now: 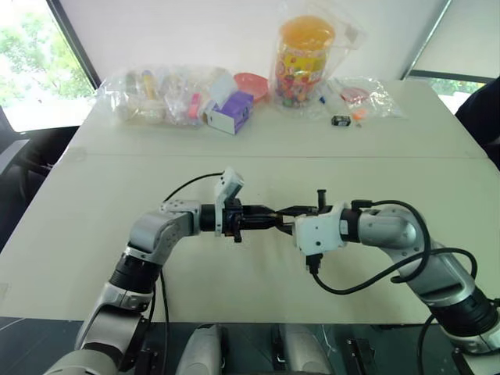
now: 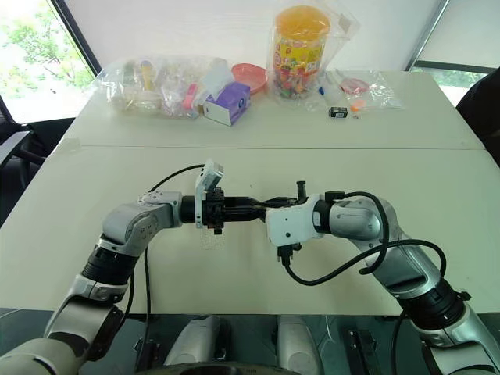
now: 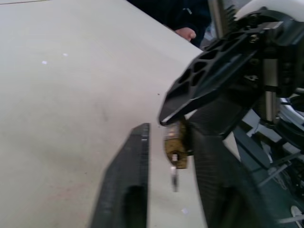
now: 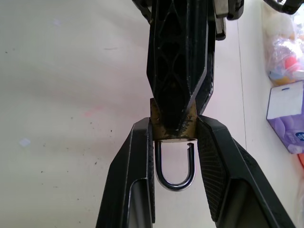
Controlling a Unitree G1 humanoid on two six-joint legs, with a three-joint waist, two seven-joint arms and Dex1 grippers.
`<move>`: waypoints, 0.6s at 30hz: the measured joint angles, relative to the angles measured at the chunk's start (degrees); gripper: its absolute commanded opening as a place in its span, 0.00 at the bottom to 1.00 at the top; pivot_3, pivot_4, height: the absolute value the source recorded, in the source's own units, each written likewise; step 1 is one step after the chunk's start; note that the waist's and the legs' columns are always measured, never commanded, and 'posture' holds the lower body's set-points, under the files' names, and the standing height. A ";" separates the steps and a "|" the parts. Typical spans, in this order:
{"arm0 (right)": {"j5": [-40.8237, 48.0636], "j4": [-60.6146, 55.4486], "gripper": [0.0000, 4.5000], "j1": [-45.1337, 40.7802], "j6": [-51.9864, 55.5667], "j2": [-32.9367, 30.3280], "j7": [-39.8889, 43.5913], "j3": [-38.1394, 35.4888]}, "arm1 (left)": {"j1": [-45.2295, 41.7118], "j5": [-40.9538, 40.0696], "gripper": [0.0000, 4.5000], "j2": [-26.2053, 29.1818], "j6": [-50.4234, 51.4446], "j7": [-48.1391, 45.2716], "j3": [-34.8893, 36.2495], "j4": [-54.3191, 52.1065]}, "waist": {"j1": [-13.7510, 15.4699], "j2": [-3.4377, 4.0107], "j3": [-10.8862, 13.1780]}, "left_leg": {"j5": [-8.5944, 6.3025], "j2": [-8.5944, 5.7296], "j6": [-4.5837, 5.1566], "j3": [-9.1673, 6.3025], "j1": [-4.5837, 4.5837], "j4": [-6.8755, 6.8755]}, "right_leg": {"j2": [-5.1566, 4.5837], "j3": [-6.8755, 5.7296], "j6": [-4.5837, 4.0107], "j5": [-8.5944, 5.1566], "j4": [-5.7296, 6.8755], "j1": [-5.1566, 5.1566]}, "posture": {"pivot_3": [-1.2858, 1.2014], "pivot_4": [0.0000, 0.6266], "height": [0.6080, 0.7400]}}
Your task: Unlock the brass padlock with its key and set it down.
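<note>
Brass padlock (image 3: pixel 175 146) sits between the left jaws, right gripper (image 3: pixel 183 124) apparently clamping it, above the table (image 3: pixel 71 95).

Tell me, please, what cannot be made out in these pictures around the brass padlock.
1. Right wrist view: the left hand covers most of the brass padlock body, so its keyhole is hidden.
2. Left wrist view: a blurred silvery sliver hangs under the padlock; whether it is the key is unclear.
3. Head views: the padlock is too small to pick out where the arms meet.
</note>
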 measured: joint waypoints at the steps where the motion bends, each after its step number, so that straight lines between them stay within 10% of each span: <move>1: -0.06 0.00 0.15 0.00 -0.07 0.00 -0.01 0.00 | 0.00 -0.05 0.01 0.00 0.00 -0.01 0.01 0.02 | -0.01 0.00 0.00 | 0.00 0.00 0.00 0.00 0.00 0.00 | 0.00 0.00 0.00 0.00 0.00 0.00 | 0.52 0.24 0.96; 8: -0.10 0.00 0.15 -0.02 -0.04 0.01 0.10 0.00 | 0.02 -0.04 0.01 0.02 0.00 -0.03 -0.01 0.02 | -0.02 0.00 0.00 | 0.00 0.01 0.00 0.00 0.00 0.00 | 0.00 0.00 0.00 0.00 0.00 0.00 | 0.52 0.24 0.96; 9: 0.07 -0.03 0.39 -0.09 0.27 0.05 0.27 0.00 | 0.02 0.06 0.00 0.04 -0.02 0.00 -0.06 0.01 | -0.02 0.00 0.00 | 0.00 0.01 0.00 0.00 0.00 0.00 | 0.00 0.00 0.00 0.00 0.00 0.00 | 0.52 0.24 0.96; 14: 2.78 -0.95 0.95 -0.41 3.88 0.24 1.11 -0.85 | 0.19 1.39 0.00 1.02 -0.13 0.33 -0.56 0.87 | -0.02 0.00 0.00 | 0.00 0.01 0.00 0.00 0.00 0.00 | -0.02 0.00 0.00 0.00 0.00 0.00 | 0.52 0.24 0.96; 18: 7.01 -2.58 1.00 -0.40 10.01 0.33 1.47 -3.35 | 0.18 1.37 0.00 1.66 -0.13 0.01 -0.48 0.93 | 0.03 0.00 0.00 | 0.00 0.01 0.00 0.00 0.00 0.00 | -0.04 0.00 0.00 0.00 0.00 0.00 | 0.52 0.24 0.96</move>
